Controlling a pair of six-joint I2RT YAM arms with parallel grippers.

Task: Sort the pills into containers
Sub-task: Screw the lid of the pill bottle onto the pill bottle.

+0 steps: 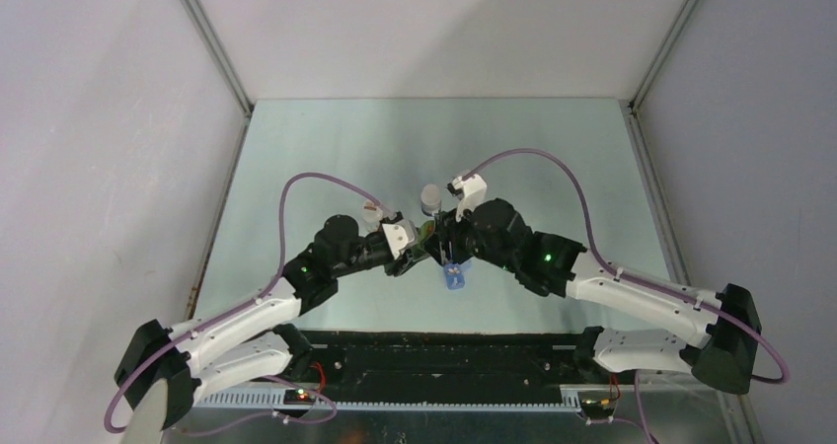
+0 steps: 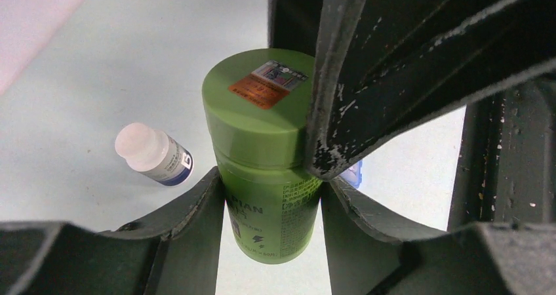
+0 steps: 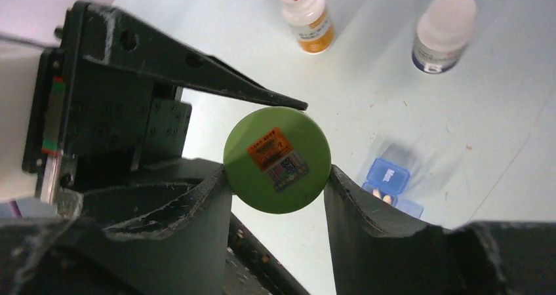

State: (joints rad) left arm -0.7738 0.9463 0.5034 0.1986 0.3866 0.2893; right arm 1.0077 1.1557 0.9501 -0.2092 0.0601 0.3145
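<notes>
Fingers of the left gripper (image 2: 270, 178) clamp the green bottle (image 2: 265, 233) by its body, with a white-capped bottle (image 2: 155, 155) off to that claw's left. Both fingers of the right gripper (image 3: 277, 172) press against the bottle's cap (image 3: 262, 193). Just right of this claw lies the blue pill box (image 3: 389, 175), pale pills (image 3: 381, 194) showing in one open compartment.

The green table (image 1: 345, 148) bears an orange-labelled bottle (image 3: 307, 13), a blue-labelled bottle (image 3: 444, 33) and a blue pill box (image 3: 390, 185)
</notes>
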